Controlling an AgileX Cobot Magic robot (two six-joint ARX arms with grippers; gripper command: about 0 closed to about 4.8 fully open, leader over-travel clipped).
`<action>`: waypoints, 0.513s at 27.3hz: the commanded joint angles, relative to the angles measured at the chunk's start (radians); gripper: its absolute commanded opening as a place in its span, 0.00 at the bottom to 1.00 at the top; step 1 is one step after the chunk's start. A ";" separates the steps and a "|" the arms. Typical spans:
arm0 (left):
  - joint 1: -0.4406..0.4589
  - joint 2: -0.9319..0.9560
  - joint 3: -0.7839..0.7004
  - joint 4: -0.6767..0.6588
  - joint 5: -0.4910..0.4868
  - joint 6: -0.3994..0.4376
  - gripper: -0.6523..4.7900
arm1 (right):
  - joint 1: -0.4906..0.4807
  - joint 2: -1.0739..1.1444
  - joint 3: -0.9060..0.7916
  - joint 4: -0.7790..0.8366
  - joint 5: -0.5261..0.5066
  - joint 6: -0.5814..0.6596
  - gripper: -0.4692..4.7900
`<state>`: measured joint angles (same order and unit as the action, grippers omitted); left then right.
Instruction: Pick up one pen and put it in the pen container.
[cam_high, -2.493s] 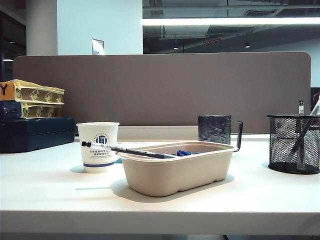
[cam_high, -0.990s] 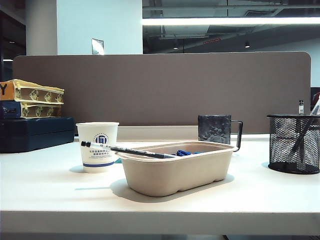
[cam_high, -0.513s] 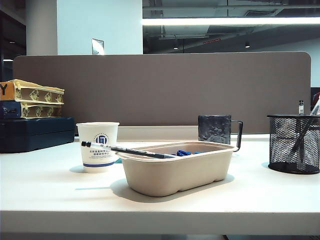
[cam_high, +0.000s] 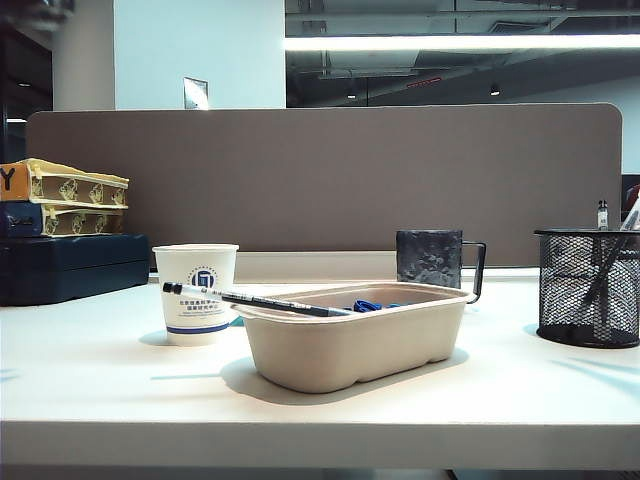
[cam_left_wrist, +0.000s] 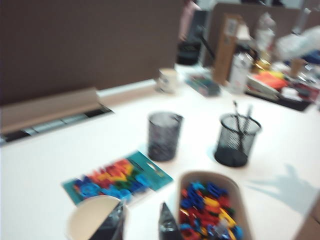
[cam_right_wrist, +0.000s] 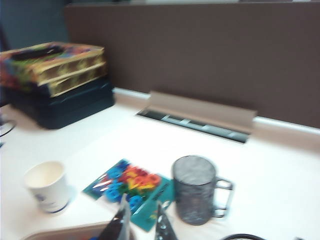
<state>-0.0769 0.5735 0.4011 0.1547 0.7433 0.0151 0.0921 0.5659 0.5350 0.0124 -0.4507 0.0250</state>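
The pen (cam_high: 255, 300), black with a white end, lies across the left rim of the beige tray (cam_high: 355, 345), its tip over the tray. The pen container (cam_high: 587, 287), a black mesh cup with pens standing in it, is at the far right and also shows in the left wrist view (cam_left_wrist: 235, 142). My left gripper (cam_left_wrist: 142, 225) hovers part open and empty, pointing level, short of the paper cup (cam_left_wrist: 92, 220) and the tray (cam_left_wrist: 235, 187). My right gripper (cam_right_wrist: 141, 225) is open and empty, high up and pointing level, short of the tray. Both wrist views are blurred. Neither gripper shows clearly in the exterior view.
A grey mug (cam_high: 430, 258) stands behind the tray, and a teal packet of coloured letters (cam_right_wrist: 130, 187) lies beside it. The tray holds coloured plastic pieces (cam_left_wrist: 207, 210). Stacked boxes (cam_high: 65, 235) sit at the back left, with a brown partition (cam_high: 330, 180) behind.
A dark blur has entered the exterior view's top left corner, and faint shadows have appeared on the table at both sides. The pen, tray, cups and container have not moved.
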 joint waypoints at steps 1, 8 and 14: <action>-0.028 0.050 0.006 -0.016 0.050 0.016 0.24 | 0.027 0.074 0.039 0.020 -0.079 -0.003 0.20; -0.053 0.082 0.008 -0.117 0.090 0.134 0.28 | 0.068 0.159 0.062 0.020 -0.188 -0.003 0.20; -0.080 0.095 0.012 -0.223 0.052 0.257 0.29 | 0.116 0.242 0.067 -0.010 -0.266 -0.003 0.20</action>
<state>-0.1520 0.6655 0.4030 -0.0341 0.8181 0.2184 0.1967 0.7959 0.5961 0.0082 -0.6968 0.0246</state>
